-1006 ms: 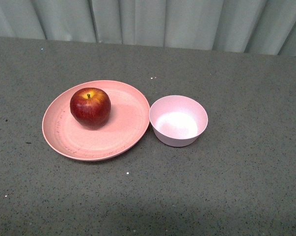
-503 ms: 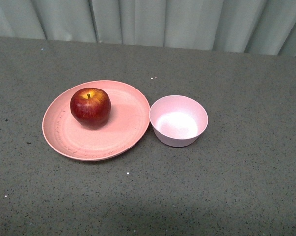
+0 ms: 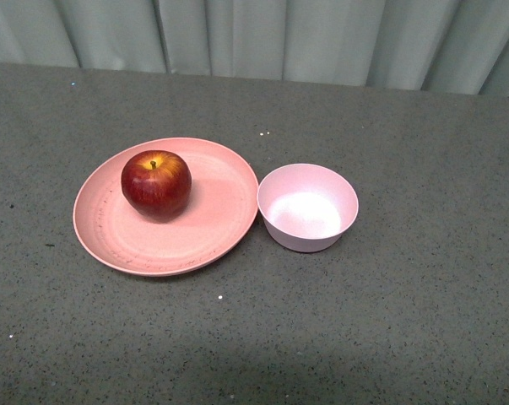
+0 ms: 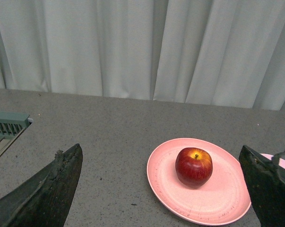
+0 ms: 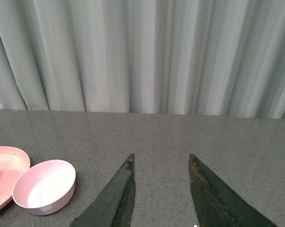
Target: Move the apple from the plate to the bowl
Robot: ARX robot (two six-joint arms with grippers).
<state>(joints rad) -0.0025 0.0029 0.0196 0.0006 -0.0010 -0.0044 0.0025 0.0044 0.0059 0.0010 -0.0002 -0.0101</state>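
A glossy dark red apple [image 3: 156, 185] with a yellow patch at its stem sits on the left part of the wide pink plate [image 3: 212, 228]. The small pale pink bowl [image 3: 307, 207] stands empty, touching the plate's right rim. Neither arm shows in the front view. In the left wrist view my left gripper [image 4: 161, 151] is open, its dark fingers wide apart, with the apple [image 4: 194, 166] and plate [image 4: 163, 187] ahead of it. In the right wrist view my right gripper [image 5: 161, 158] is partly open and empty, with the bowl [image 5: 45, 187] and the plate's edge [image 5: 5, 161] off to one side.
The grey speckled table [image 3: 406, 321] ends at a pale curtain [image 3: 254, 38] at the back. A grey-green slatted object [image 4: 7, 124] shows at the edge of the left wrist view.
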